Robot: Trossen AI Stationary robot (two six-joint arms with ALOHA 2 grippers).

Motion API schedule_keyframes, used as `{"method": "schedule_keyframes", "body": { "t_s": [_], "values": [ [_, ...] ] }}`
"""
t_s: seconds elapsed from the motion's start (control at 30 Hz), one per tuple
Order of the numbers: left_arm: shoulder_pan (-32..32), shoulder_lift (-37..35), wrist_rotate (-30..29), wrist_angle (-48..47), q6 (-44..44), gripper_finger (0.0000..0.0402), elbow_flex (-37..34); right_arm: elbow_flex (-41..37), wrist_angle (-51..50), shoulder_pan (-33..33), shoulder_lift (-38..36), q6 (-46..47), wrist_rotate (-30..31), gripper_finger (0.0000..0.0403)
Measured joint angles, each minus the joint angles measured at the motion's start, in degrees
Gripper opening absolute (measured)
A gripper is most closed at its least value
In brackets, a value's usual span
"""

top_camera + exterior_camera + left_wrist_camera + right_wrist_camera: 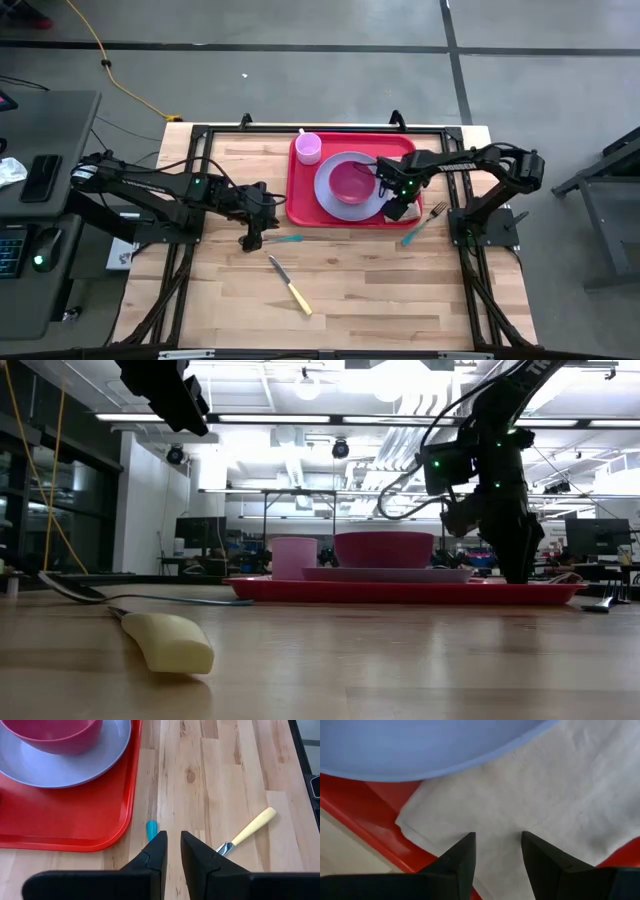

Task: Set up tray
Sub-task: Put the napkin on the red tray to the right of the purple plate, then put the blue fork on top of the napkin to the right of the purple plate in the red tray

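Observation:
The red tray (300, 208) lies at the table's far middle and carries a lavender plate (328, 192) with a pink bowl (350, 183), a pink cup (308, 147) and a white napkin (535, 795). The napkin lies flat on the tray's near right corner, partly under the plate's edge (420, 750). My right gripper (498, 845) is open, pointing down over the napkin. My left gripper (170, 840) is open by a narrow gap. It hangs above the bare table by the tray's near left corner, over a spoon whose teal handle end (151, 829) shows beside one finger. My right gripper stands over the white napkin (495, 815) from above, one finger on either side of a patch near the napkin's corner. The low view shows its fingers (520, 565) reaching down to the tray's rim level. I cannot tell whether they touch the cloth.
The teal-handled spoon (283, 238) lies flat just near of the tray. A yellow-handled knife (290, 288) lies toward the table's near middle. A teal-handled fork (425, 222) lies right of the tray's near right corner. Bare wood fills the near half.

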Motion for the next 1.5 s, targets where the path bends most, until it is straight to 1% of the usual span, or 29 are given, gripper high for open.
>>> {"method": "schedule_keyframes", "body": {
  "t_s": [0.27,1.0,1.23,1.5],
  "values": [
    [0.0,0.0,0.13,0.0,0.0,0.0085,0.0,-2.81,5.35,1.22,-0.2,2.87,-0.44,0.0138],
    [0.0,0.0,0.33,0.04,-0.44,0.0085,-0.02,-2.47,6.53,1.75,-0.42,3.2,-1.28,0.0138],
    [0.0,0.0,0.31,0.11,-0.44,0.0085,0.0,-2.57,5.92,1.6,-5.44,4.0,-0.06,0.0138],
    [0.0,0.0,0.29,0.29,-0.44,0.0085,-0.01,-2.53,-0.13,1.52,-11.97,5.54,3.91,0.0138]
  ]
}}
